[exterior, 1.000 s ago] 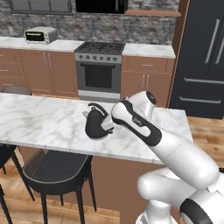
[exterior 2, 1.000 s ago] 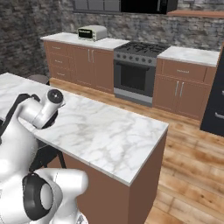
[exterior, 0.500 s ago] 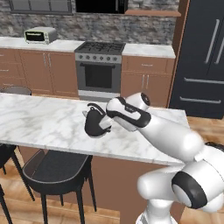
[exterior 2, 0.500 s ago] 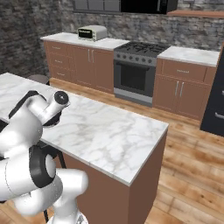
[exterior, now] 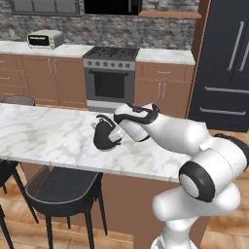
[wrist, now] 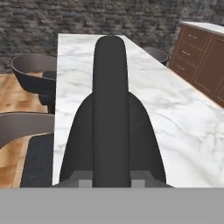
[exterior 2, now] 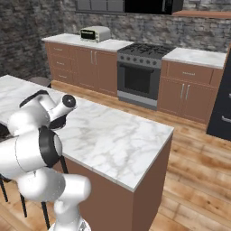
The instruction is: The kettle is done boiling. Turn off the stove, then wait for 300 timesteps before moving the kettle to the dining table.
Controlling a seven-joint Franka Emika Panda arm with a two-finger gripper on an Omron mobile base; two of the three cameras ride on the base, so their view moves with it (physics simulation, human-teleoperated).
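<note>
Black and cone-shaped, the kettle (exterior: 104, 136) is seen left of centre in the left base view, standing on the white grey-veined marble of the dining table (exterior: 44, 138), and its broad arched handle (wrist: 110, 109) rises up the middle of the hand view. The gripper (exterior: 116, 132) is clenched on that handle, at the kettle's right side.

Against the views of 1 second and half a second earlier, the kettle has kept almost the same spot on the slab, while the arm has swung: the hand has been lowered and turned so that the forearm now lies nearly level above the table's right part. This is judged to mean that the carrying is done and the kettle is being set down, with only the release and the withdrawal left.

Outward from there, 2 dark stools are tucked under the near edge at lower left. Across the wooden floor, at the upper centre, the stove (exterior: 110, 73) stands between brown cabinets; no flame can be made out on its grates. A toaster oven (exterior: 44, 39) sits on the counter at upper left, and a dark refrigerator (exterior: 226, 63) fills the upper right.
</note>
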